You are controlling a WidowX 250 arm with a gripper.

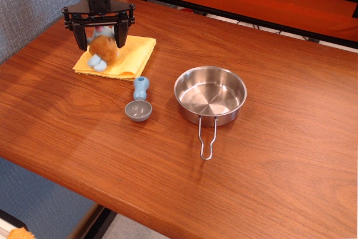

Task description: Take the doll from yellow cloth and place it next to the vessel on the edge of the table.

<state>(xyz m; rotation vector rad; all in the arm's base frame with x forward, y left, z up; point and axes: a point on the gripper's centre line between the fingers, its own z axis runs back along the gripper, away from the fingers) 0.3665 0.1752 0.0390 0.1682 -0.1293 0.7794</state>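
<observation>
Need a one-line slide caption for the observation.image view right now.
Open pincer straddles fuzzy orange-brown plush doll on square yellow cloth, shiny steel pan waiting nearby.

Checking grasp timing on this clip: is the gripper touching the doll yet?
Cannot tell. The only view shows the open gripper straddling the doll on the yellow cloth, its fingers overlapping the toy's sides, so neither contact nor a gap shows plainly.

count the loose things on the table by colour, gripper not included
yellow: 1, the yellow cloth
orange-brown and blue: 1, the doll
blue-grey: 1, the scoop
silver: 1, the vessel
total: 4
</observation>
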